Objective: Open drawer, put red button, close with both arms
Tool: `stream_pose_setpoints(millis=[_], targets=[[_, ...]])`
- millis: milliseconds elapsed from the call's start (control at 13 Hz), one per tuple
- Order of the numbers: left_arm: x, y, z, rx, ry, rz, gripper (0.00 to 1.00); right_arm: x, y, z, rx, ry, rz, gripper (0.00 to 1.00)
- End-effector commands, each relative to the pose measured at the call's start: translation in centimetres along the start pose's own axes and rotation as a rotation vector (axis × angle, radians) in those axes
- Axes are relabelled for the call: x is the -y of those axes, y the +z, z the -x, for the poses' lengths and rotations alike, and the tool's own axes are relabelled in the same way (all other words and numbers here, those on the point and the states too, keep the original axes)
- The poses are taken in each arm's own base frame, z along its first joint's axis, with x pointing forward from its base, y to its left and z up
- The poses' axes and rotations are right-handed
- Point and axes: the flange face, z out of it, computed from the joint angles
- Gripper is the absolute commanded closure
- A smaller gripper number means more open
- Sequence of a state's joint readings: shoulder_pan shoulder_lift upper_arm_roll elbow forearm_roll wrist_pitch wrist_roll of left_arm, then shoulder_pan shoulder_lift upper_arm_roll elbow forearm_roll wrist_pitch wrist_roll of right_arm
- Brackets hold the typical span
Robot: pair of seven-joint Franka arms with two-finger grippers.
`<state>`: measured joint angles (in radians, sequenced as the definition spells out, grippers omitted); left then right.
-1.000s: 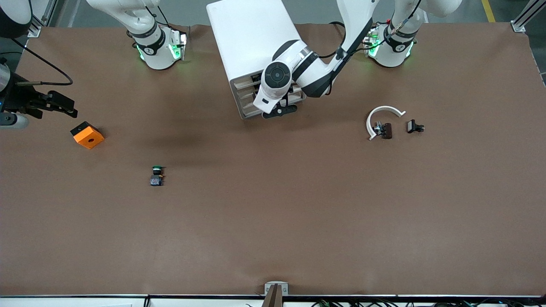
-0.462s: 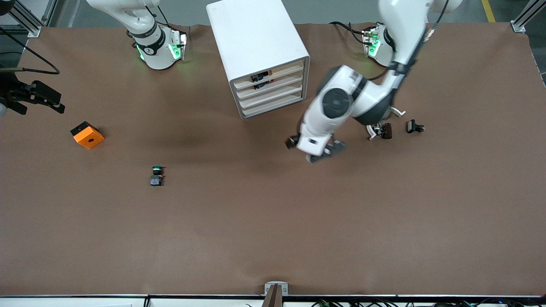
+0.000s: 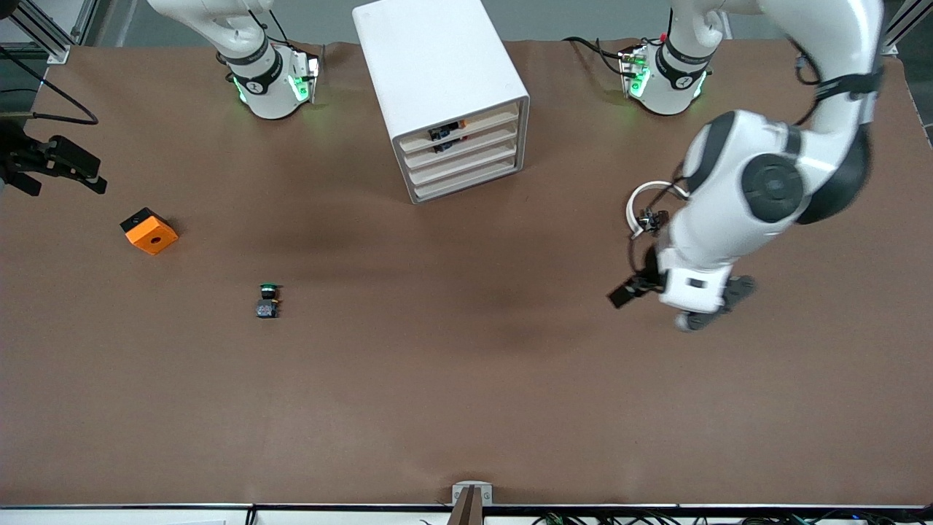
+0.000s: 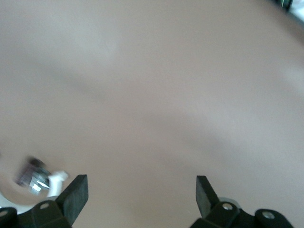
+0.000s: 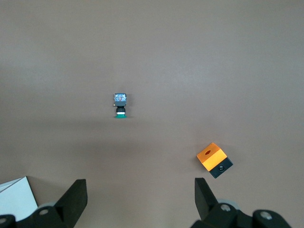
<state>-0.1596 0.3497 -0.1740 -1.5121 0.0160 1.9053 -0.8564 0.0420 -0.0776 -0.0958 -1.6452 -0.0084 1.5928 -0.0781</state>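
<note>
The white cabinet (image 3: 437, 65) stands at the table's back middle. Its second drawer (image 3: 466, 146) looks shut, level with the other fronts. The red button (image 3: 651, 217) lies inside a white arc (image 3: 640, 197) toward the left arm's end, partly hidden by the left arm. It shows blurred in the left wrist view (image 4: 34, 173). My left gripper (image 3: 678, 300) is open and empty over bare table, just beside the arc, as in its wrist view (image 4: 141, 194). My right gripper (image 3: 80, 171) is open and empty at the right arm's end of the table, as its wrist view (image 5: 140, 197) shows.
A green-capped button (image 3: 267, 299) (image 5: 120, 105) lies on the table nearer the camera than the cabinet. An orange cube (image 3: 149, 230) (image 5: 214, 159) sits near the right gripper. The top drawer shows a black-and-orange part (image 3: 446, 133).
My left arm has swung from in front of the cabinet's drawers toward its own end of the table, now passing over the table beside the white arc. The right gripper has shifted slightly outward.
</note>
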Motion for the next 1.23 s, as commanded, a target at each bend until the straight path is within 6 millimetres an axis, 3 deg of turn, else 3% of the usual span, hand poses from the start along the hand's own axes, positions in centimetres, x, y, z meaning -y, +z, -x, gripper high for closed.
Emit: stream_pose_setpoints(millis=[0,385,846,1000,1154], targets=[[2.9,-5.4,-0.6,-0.025,0.094,-0.040,0.00,-0.2,-1.3,0.0,-0.018,-0.006,0.013,0.00],[8.8,-13.4,1.2,-0.001,0.240,-0.090,0.00,-0.3,-0.9,-0.3,-0.009,-0.006,0.014,0.00],[16.9,-16.3,5.6,0.010,0.517,-0.128,0.00,-0.1,-0.9,-0.3,-0.009,-0.008,0.011,0.00],[18.3,-16.5,5.9,0.013,0.539,-0.124,0.00,-0.1,-0.9,-0.3,-0.009,-0.008,0.010,0.00],[19.6,-16.3,4.6,0.024,0.520,-0.117,0.00,0.0,-0.7,-0.4,-0.005,-0.009,0.009,0.00]])
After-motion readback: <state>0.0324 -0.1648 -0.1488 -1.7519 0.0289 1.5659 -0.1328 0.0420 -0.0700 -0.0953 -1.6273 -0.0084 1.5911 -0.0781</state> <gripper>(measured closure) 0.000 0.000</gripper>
